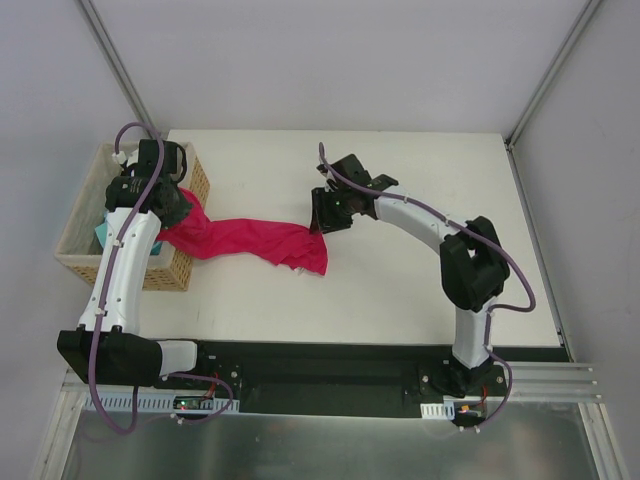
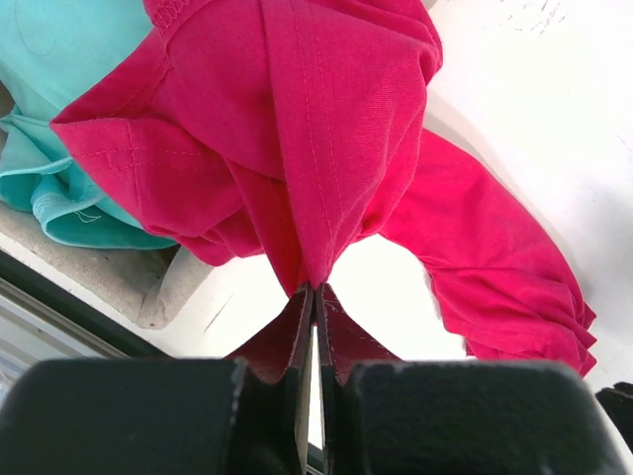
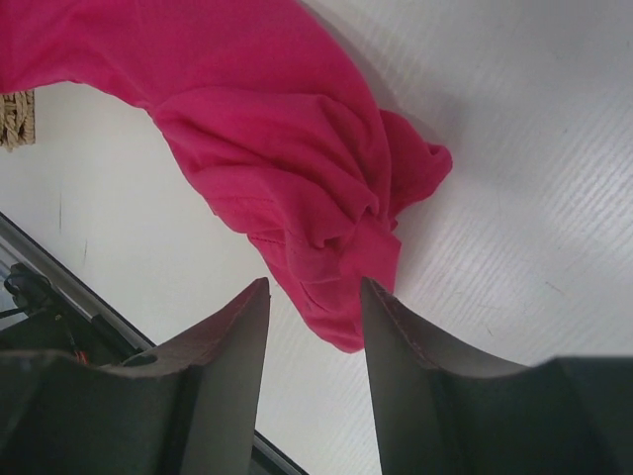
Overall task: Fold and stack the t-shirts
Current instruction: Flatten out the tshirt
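left gripper, closest to the left wrist lens: both fingers pressed together, clamped on a bunched fold of the crimson t-shirt, which fans upward from the pinch. behind the cloth, at upper left of that view, the mint-green t-shirt lies crumpled; the overhead view shows it as a teal patch inside the wicker basket. overhead, the basket stands at the left edge of the white table, and the left arm reaches over its right-hand rim. the crimson t-shirt stretches as a wrinkled band from that rim rightward across the table, one end lifted in the left gripper, the other end resting on the surface near the table's middle. right gripper: jaws apart, over the free end of the crimson t-shirt, with the lowest tip of the cloth lying in the gap between them. the finger on the right of the wrist view appears to brush the cloth's edge, though contact cannot be confirmed from this angle; the other finger stands clear of it. a corner of wicker shows at the far left edge of the right wrist view.
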